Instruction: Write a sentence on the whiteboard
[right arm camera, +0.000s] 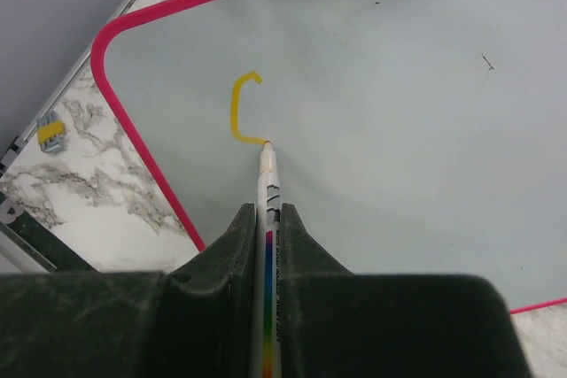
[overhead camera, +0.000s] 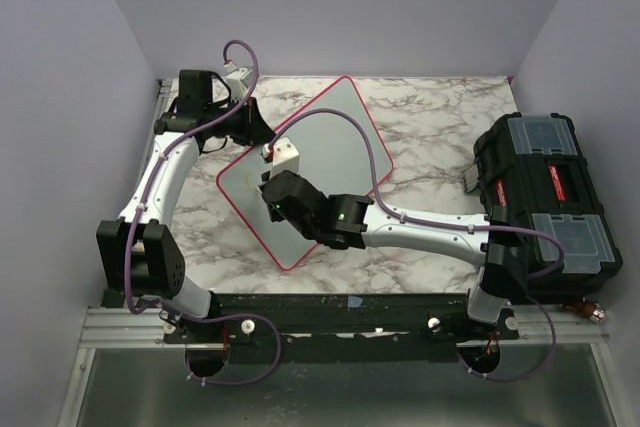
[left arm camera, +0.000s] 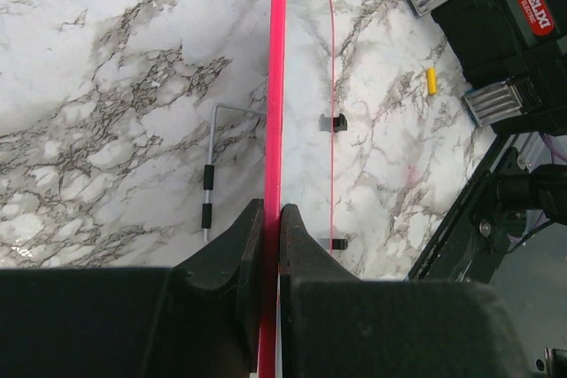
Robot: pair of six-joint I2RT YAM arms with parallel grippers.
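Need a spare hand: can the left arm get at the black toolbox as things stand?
Probably not. The left end effector is shut on the whiteboard, at its red rim, and the toolbox sits at the far right of the table, likely too far.

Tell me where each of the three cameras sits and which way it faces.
Top external: above and behind the bases, looking down on the marble table, whiteboard and toolbox; both arms show.
Left wrist: on the left arm, looking along the left end effector, shut on the whiteboard's red rim, seen edge-on.
Right wrist: on the right arm, looking down the right end effector, shut on a marker at a yellow stroke.
Shared: top and left wrist both show the toolbox.
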